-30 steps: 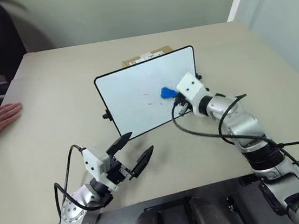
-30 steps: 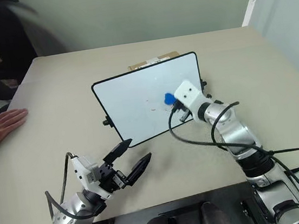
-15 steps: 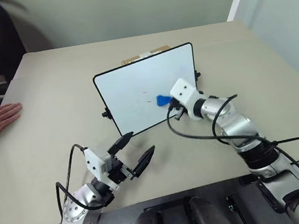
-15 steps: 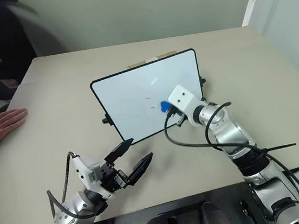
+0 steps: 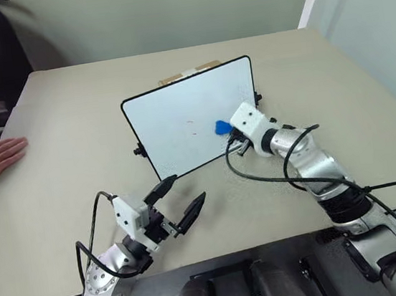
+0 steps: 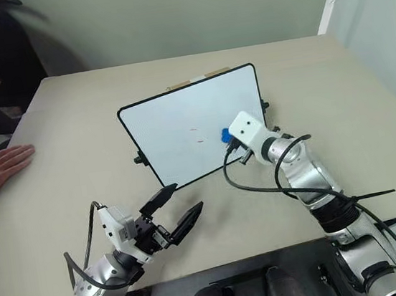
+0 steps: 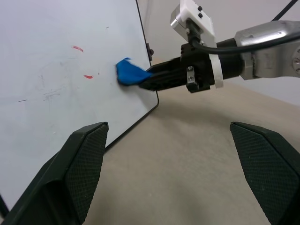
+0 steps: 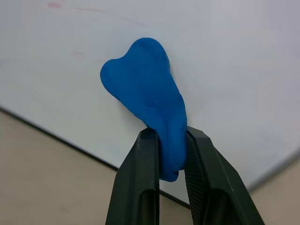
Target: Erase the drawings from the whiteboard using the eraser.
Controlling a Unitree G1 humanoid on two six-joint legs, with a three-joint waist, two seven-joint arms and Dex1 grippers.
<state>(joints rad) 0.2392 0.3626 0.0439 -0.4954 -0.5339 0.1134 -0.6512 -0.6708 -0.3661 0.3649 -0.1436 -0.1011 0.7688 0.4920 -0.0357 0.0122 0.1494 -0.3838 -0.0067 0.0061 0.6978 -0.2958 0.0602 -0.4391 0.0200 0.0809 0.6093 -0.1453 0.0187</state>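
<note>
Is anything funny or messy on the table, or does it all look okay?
Nothing looks spilled or broken. The whiteboard stands tilted back on the table, and a few small red marks are left on it. The right claw pinches the blue eraser against the board.

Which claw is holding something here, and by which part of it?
The right claw pinches the blue eraser by one end, its other end pressed to the whiteboard. The left claw is open and holds nothing.
</note>
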